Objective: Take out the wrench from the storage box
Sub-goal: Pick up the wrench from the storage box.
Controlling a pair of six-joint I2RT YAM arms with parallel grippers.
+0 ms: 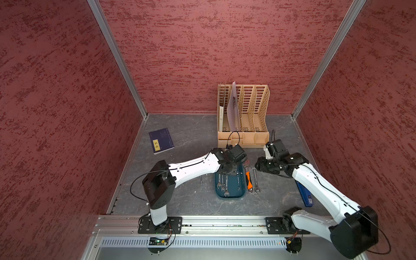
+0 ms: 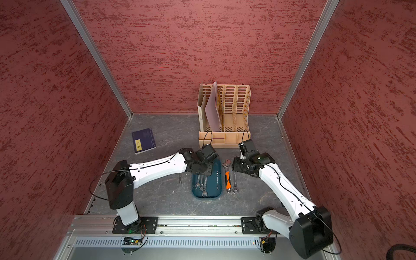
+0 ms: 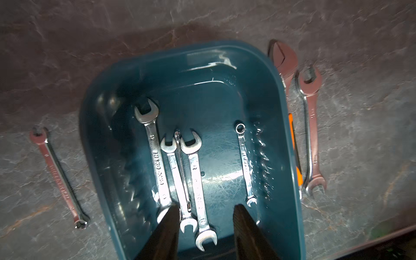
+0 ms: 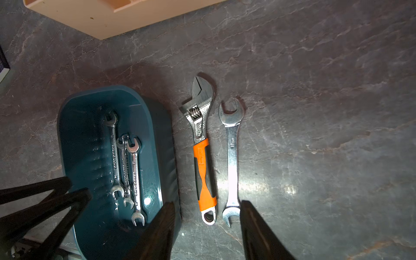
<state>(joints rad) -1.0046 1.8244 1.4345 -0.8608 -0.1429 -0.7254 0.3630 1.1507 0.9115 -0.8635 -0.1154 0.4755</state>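
Storage box: the dark teal storage box (image 1: 234,192) (image 4: 157,135) sits on the grey table (image 1: 191,139), between the two arms.
In the box: a bunch of wrenches (image 3: 198,180) (image 4: 134,171) lies on the box floor, side by side and touching. A small wrench (image 3: 246,166) lies alone, closer to the box's right wall.
Left gripper: the left gripper (image 3: 207,208) hangs over the far end of the box. Its fingers (image 3: 171,225) are part way apart and hold nothing. The ends of two wrenches from the bunch show in the gap.
Right gripper: the right gripper (image 4: 207,203) hangs over the table just past the box's right wall. Its fingers (image 4: 254,225) are spread apart and hold nothing.
Right of the box: an orange-handled wrench (image 4: 202,157) (image 1: 248,177) lies just beside the box wall. A big wrench (image 4: 233,157) lies next to it, a bit further from the box.
Left of the box: a thin wrench (image 3: 59,177) (image 1: 201,179) lies on the table, near the box but not touching it.
Behind the box: a tan file holder (image 1: 243,137) stands past the box's far end.
Far left of the box: a purple book (image 1: 161,140) lies flat, well apart from the box.
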